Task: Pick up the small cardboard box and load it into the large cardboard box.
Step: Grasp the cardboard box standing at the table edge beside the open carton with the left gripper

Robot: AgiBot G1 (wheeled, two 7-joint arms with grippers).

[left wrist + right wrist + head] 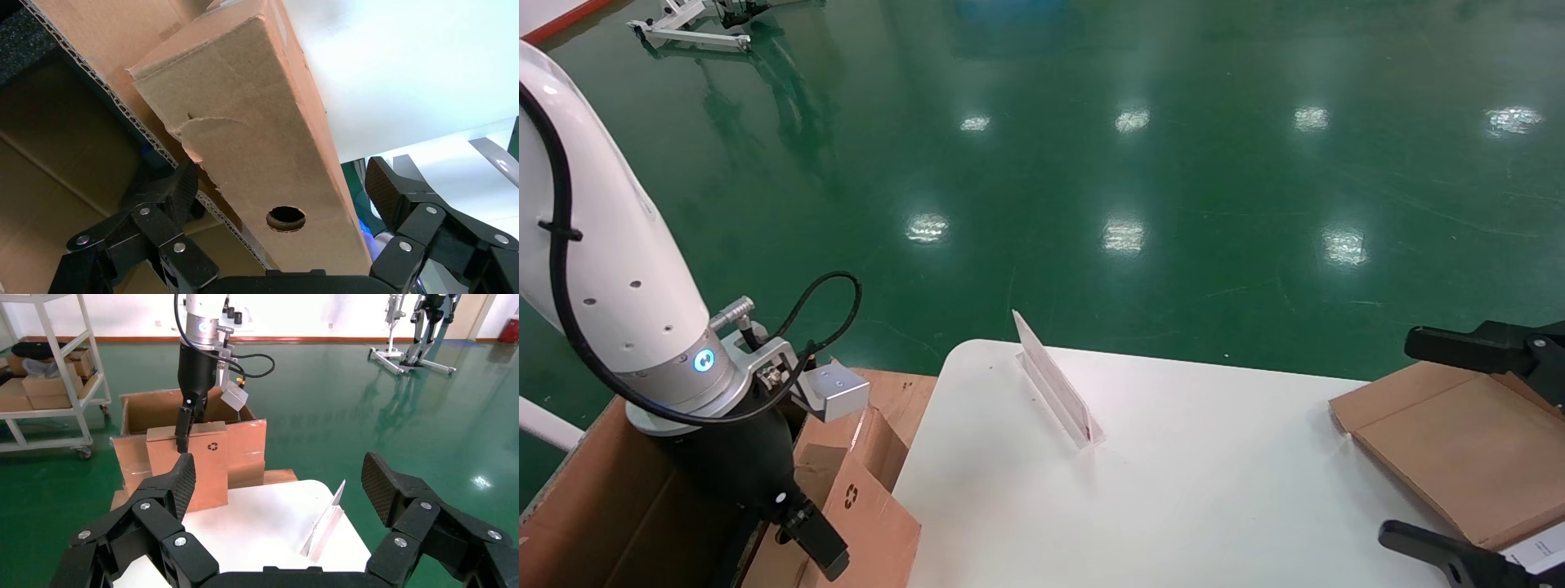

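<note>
The small cardboard box (pixel 858 502), with its black recycling symbol, stands upright at the table's left edge against the large cardboard box (pixel 592 490). In the left wrist view its round hole faces the camera (pixel 286 218). My left gripper (pixel 820 547) is open over its top, one finger on each side, and green floor shows between the box and one pad (pixel 384 184). The right wrist view shows this gripper (pixel 182 432), the small box (pixel 196 471) and the carton (pixel 153 404). Black foam (pixel 24 43) lies inside the carton. My right gripper (pixel 1400 438) is open and empty at the table's right.
A flat brown cardboard piece (pixel 1459 441) with a white label (pixel 1540 547) lies at the right of the white table (pixel 1214 490). A clear plastic stand (pixel 1054 384) sits near the table's far edge. A white shelf cart (pixel 49 373) stands beyond the carton.
</note>
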